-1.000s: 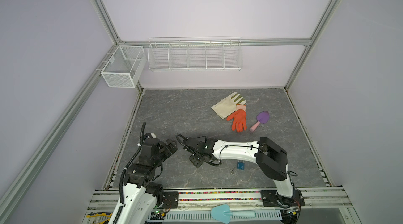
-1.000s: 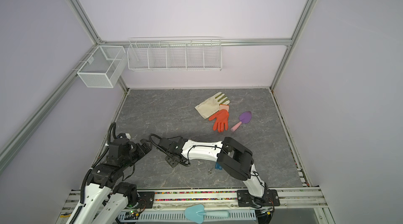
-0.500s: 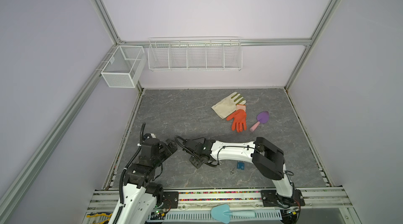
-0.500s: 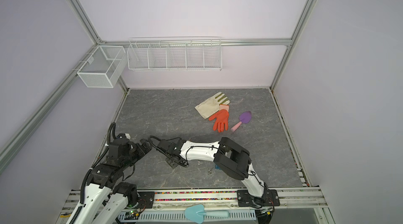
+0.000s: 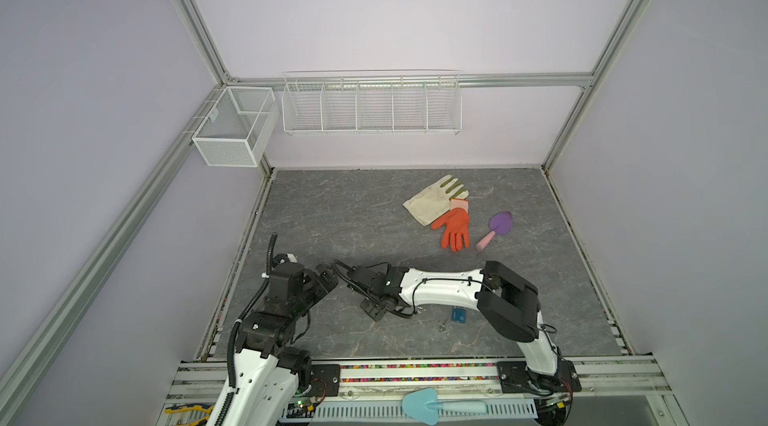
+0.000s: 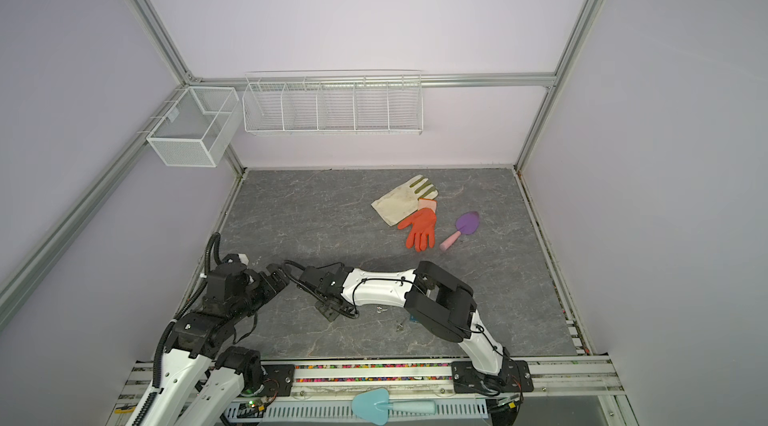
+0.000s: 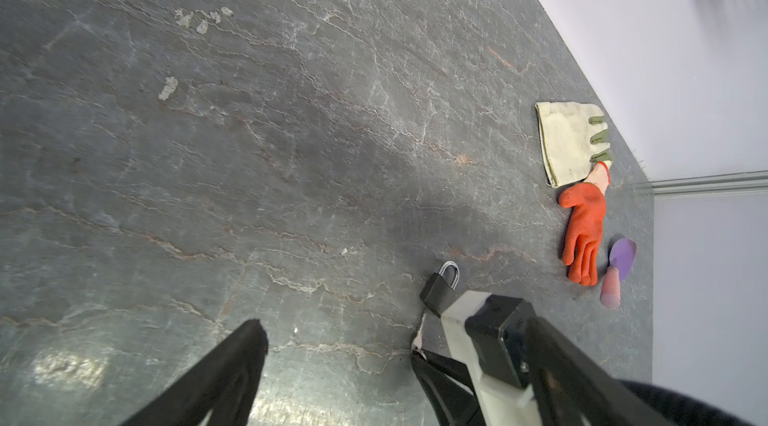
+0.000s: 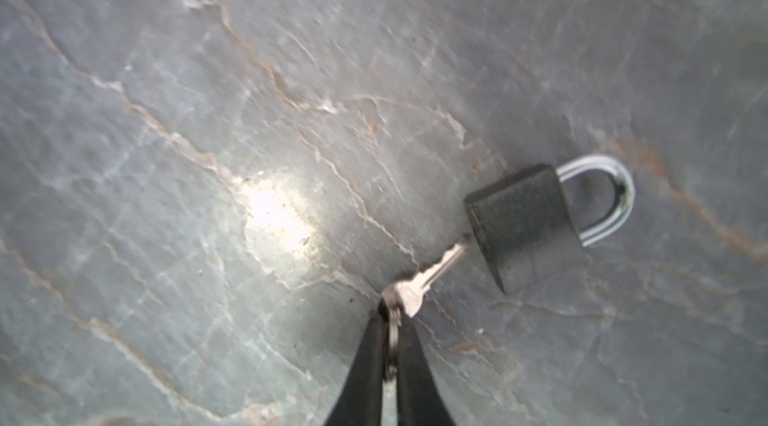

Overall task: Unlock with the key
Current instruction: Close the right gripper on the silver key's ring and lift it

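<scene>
**Key just being pinched on the worktop beside the padlock, not yet inserted**

In a top view the left gripper (image 5: 325, 280) hovers at the lower left with its jaws spread wide, holding nothing. To its right the right gripper (image 8: 388, 318) is closing on the head of the key (image 8: 432, 274), low in the middle of the right wrist view. The blade slants up and right, and its tip sits just beside the near bottom corner of the padlock (image 8: 521, 224). The padlock lies flat on the worktop (image 8: 208, 154) at centre right, shackle (image 8: 611, 195) closed and pointing right. By my reading, the key pick-up step is in hand. The next move calls for finishing the grasp and lifting the key off the worktop.
</scene>
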Action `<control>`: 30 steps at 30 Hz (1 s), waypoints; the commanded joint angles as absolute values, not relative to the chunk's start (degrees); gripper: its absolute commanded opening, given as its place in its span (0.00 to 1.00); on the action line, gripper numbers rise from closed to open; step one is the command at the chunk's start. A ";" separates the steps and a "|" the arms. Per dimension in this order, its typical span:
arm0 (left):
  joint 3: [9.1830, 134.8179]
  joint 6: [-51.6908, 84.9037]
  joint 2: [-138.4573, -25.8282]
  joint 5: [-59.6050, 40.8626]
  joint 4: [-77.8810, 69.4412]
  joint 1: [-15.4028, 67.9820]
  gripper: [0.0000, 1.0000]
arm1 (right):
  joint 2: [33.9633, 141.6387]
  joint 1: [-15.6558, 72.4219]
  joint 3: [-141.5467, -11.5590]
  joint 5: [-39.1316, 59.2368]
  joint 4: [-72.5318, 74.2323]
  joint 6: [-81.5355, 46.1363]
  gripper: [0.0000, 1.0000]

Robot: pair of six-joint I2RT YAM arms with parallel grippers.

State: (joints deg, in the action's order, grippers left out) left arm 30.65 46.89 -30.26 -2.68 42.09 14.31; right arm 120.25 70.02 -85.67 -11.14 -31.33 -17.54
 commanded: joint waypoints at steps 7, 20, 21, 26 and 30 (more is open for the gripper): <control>31.59 47.57 -30.02 -3.34 42.19 14.52 0.97 | 118.71 70.49 -84.64 -12.46 -31.09 -15.53 0.06; 34.39 49.86 -30.05 -13.19 38.72 14.56 0.95 | 103.32 70.43 -71.54 -16.33 -20.69 -4.41 0.06; 34.79 49.88 -30.21 -15.07 37.65 14.51 0.94 | 101.48 70.40 -70.21 -16.52 -19.47 -2.42 0.06; 36.90 49.42 -31.15 -22.19 33.32 14.58 0.92 | 93.22 70.41 -65.68 -17.23 -15.29 5.26 0.06; 38.83 48.15 -32.63 -24.17 32.82 15.15 0.90 | 85.98 69.97 -61.44 -16.17 -11.07 10.72 0.07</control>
